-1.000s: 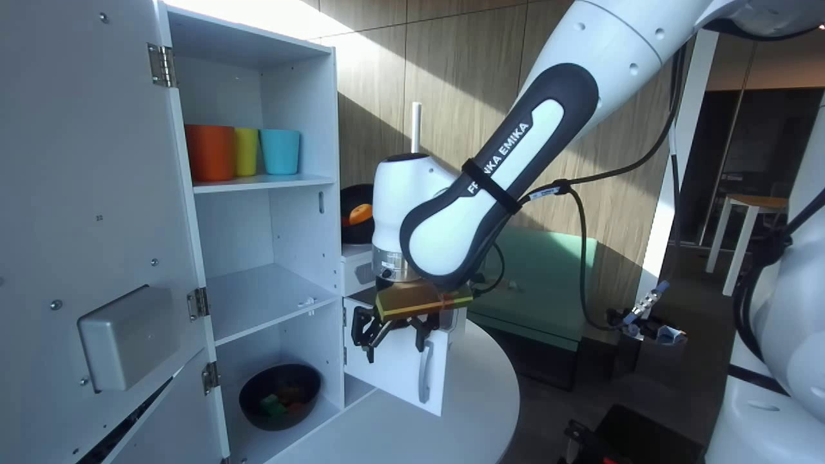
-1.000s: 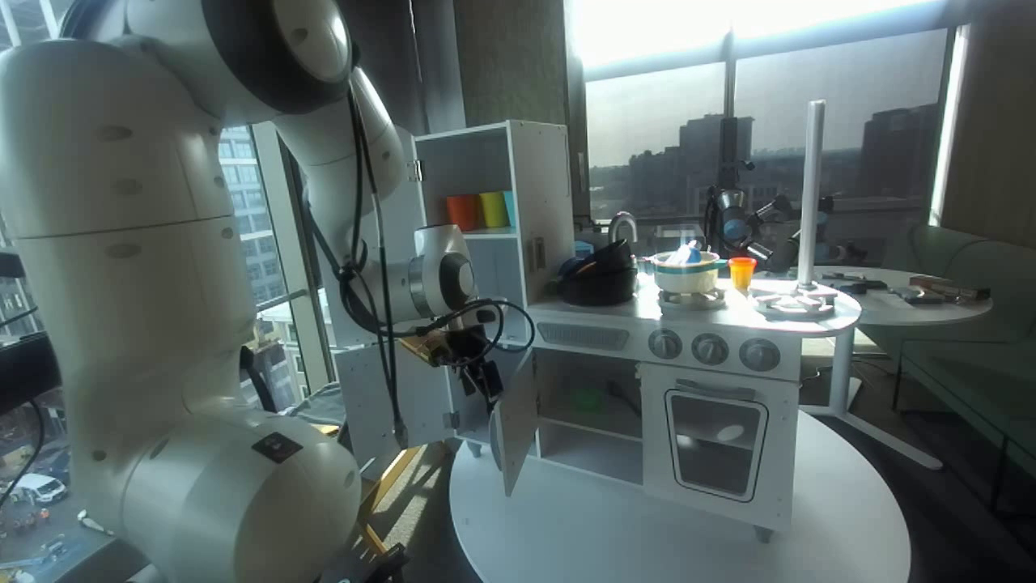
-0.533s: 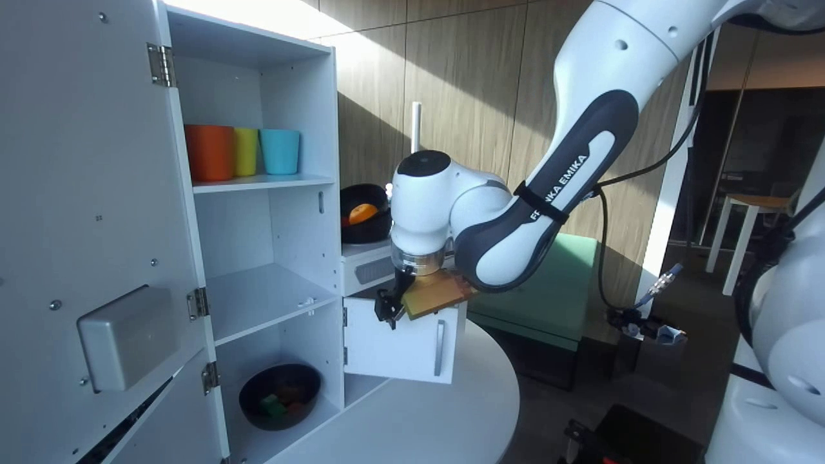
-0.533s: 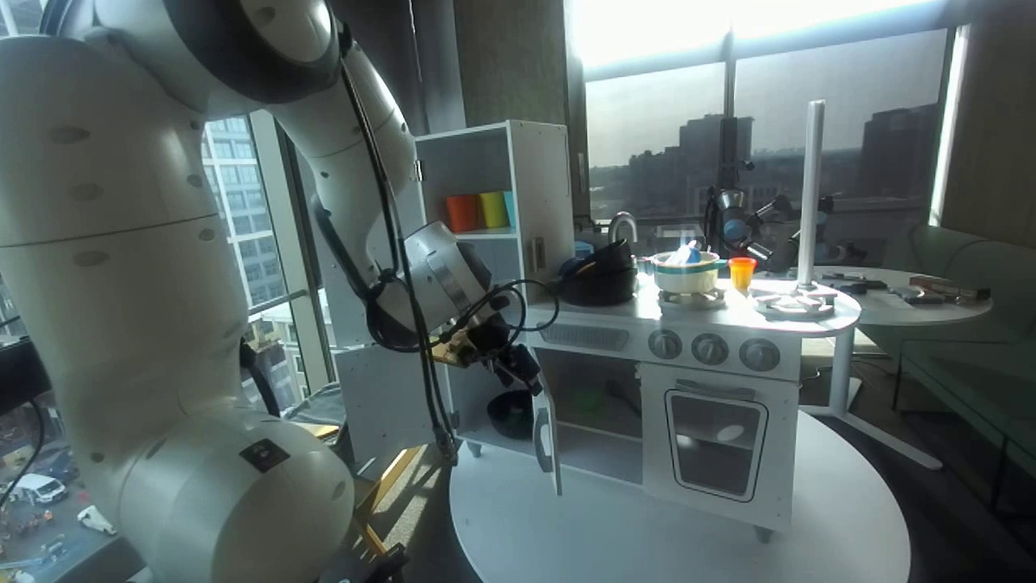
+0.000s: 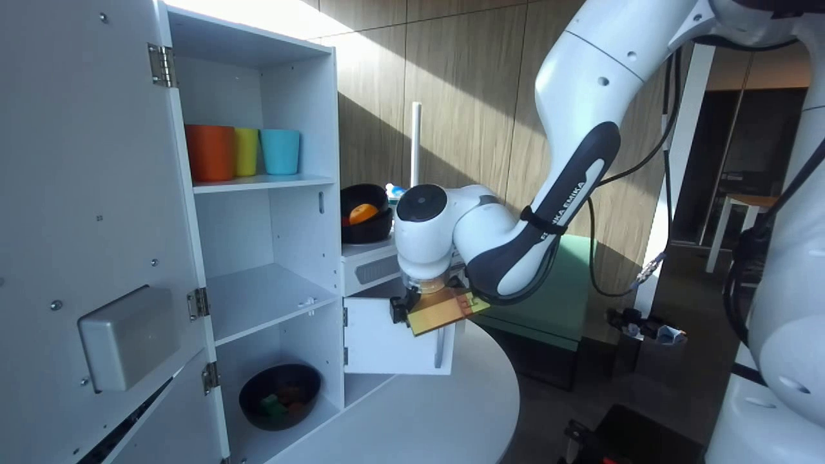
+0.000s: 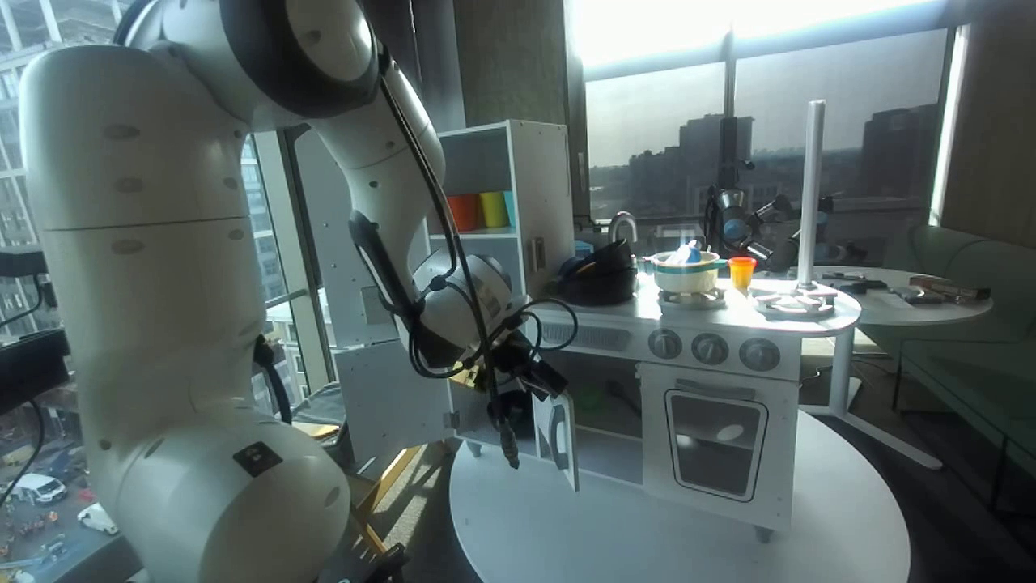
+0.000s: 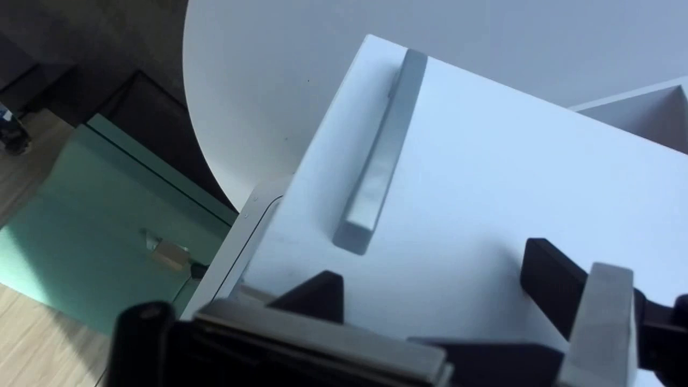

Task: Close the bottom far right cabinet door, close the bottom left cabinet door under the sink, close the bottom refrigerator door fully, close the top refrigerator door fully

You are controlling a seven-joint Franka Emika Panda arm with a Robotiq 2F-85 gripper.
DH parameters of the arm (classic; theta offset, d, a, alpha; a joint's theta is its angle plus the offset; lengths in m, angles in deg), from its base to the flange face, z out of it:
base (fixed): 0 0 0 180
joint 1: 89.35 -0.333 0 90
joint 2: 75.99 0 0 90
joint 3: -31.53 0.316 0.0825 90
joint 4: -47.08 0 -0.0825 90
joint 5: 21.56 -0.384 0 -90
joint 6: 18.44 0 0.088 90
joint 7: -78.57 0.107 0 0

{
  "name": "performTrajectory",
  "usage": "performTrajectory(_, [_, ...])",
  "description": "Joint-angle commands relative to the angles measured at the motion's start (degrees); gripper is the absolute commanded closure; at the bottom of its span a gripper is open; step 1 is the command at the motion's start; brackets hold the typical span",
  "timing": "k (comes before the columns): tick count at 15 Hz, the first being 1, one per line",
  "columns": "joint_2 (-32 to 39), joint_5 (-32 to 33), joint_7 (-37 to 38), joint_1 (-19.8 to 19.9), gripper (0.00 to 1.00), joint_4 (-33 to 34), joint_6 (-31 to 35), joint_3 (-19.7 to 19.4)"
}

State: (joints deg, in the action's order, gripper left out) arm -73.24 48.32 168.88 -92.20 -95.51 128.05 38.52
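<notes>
Because the left cabinet door under the sink (image 5: 387, 351) is swung out on its hinges (image 5: 345, 356), with its outer face turned toward the arm (image 5: 573, 187), closing it is taken to be the step in hand. The jaws are held spread before the upper part of that face, with nothing pinched between them. Beyond them in the wrist view, the handle (image 7: 384, 153) is not gripped; a push rather than a grasp is therefore inferred. Whether the face is touched cannot be told. With the jaws set away from the hinges, better leverage is judged to be gained.

Other doors: the far right cabinet door (image 6: 716, 441) appears to be seated flush in the toy kitchen (image 6: 639, 344); probably done. Both the top refrigerator door (image 5: 84, 193) and the bottom refrigerator door (image 5: 180, 419) are swung wide, yet to be closed.

Cups (image 5: 245, 152) are stood on a shelf (image 5: 271, 184) and a black bowl (image 5: 300, 390) is set low, all inside the refrigerator (image 6: 546, 210); no fouling of its doors is expected.

Risk: if pressure is applied too near the top edge, the door may be overridden. Since the toy kitchen is carried on a round tabletop (image 6: 680, 534), some shift under a hard push is considered possible.
</notes>
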Motion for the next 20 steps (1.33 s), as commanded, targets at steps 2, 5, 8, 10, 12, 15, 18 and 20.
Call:
performTrajectory(2, [6.33,9.95,8.82,-1.54,0.0,6.03,-6.9,-1.11])
performTrajectory(5, [8.99,12.51,12.71,-1.47,0.0,8.45,-9.15,-1.43])
performTrajectory(8, [9.39,16.24,20.22,-1.64,0.0,10.83,-9.18,-1.58])
performTrajectory(10, [8.65,16.78,25.09,-1.24,0.0,11.76,-7.77,-1.23])
performTrajectory(12, [8.57,16.61,29.87,-0.74,0.0,12.68,-6.04,-1.4])
performTrajectory(15, [9.05,18.87,37.74,-0.92,0.0,13.54,-5.08,-1.51])
performTrajectory(18, [7.63,18.5,41.67,-0.41,0.0,11.92,-2.42,-1.2])
performTrajectory(20, [4.45,12.67,37.4,-0.78,0.0,9.32,1.58,0.3])
